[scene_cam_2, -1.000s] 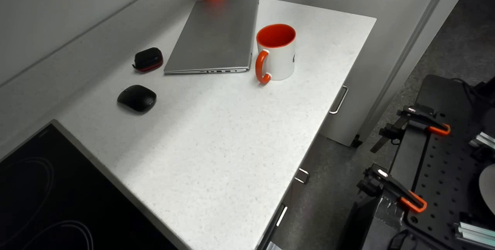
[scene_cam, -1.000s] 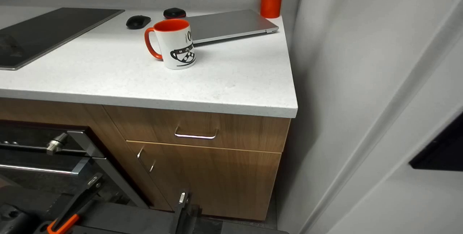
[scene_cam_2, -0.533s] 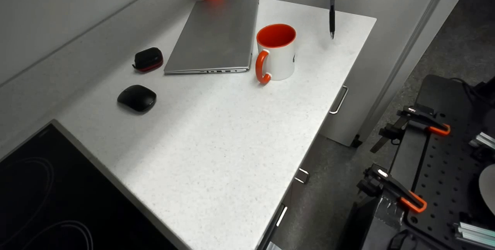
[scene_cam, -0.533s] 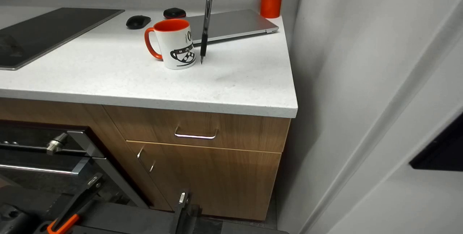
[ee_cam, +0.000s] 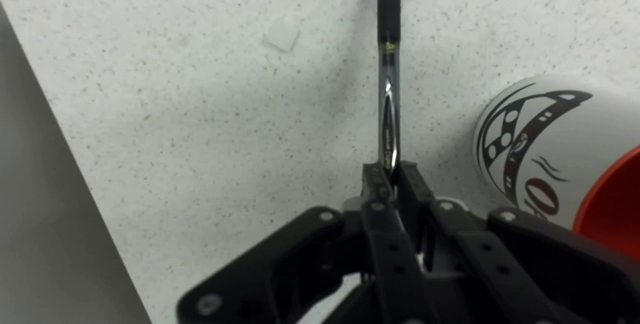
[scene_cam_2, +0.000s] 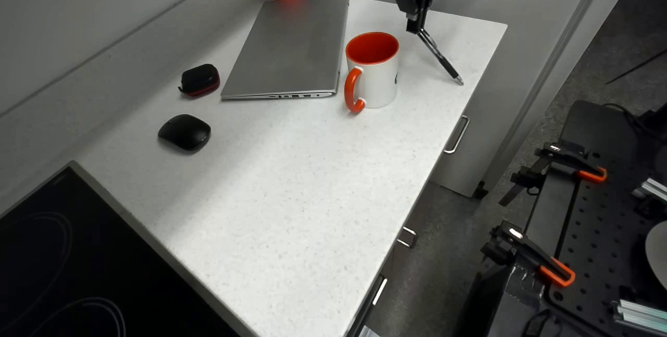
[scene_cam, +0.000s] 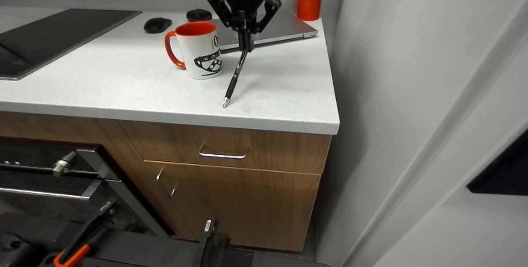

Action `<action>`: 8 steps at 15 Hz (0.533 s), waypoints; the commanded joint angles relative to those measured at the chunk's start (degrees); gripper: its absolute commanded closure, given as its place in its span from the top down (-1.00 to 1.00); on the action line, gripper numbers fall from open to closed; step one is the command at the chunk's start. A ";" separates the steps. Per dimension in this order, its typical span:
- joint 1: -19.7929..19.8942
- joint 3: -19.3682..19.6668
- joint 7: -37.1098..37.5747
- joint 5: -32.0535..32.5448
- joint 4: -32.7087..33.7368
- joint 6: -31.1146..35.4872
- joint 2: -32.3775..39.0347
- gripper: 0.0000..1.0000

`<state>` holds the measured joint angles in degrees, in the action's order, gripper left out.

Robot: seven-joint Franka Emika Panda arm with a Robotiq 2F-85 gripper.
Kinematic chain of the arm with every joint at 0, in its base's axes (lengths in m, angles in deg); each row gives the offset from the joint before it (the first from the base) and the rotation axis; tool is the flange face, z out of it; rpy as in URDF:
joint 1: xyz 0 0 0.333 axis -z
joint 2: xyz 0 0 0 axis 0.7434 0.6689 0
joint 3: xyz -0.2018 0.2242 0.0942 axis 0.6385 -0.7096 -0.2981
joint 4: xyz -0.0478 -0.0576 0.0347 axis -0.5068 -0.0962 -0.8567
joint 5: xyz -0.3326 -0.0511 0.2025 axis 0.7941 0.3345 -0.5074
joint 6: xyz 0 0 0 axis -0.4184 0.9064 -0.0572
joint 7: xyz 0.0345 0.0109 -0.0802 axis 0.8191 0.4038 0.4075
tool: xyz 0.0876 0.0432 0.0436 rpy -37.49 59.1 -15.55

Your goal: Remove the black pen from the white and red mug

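Pen (ee_cam: pixel 389 58) (blk) tilted, pinched btwn end effector (ee_cam: pixel 393 179) tips, nr wht/red mug (scene_cam: pixel 200 54); mug upright on desk (scene_cam: pixel 103 77) nr gray laptop (scene_cam_2: pixel 292 48).

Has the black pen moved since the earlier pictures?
Yes. In an exterior view the black pen has moved downward in the picture, its tip closer to the drawer handle below; it also slants more.
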<state>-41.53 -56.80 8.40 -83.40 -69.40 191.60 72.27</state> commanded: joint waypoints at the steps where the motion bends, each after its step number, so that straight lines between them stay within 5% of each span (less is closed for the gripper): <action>1: -0.06 -0.38 2.87 -1.74 2.90 3.80 3.39 -0.94; 2: 0.01 -0.42 3.18 -2.34 3.27 4.64 3.83 -0.94; 3: 0.06 -0.41 3.46 -2.30 3.59 5.18 4.01 -0.28; 4: 0.07 -0.47 3.33 -2.73 3.67 5.88 4.01 -0.26; 8: 0.08 -0.55 2.77 -3.58 3.62 7.61 3.45 0.33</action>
<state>-41.54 -56.99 10.65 -85.63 -66.44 197.29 75.46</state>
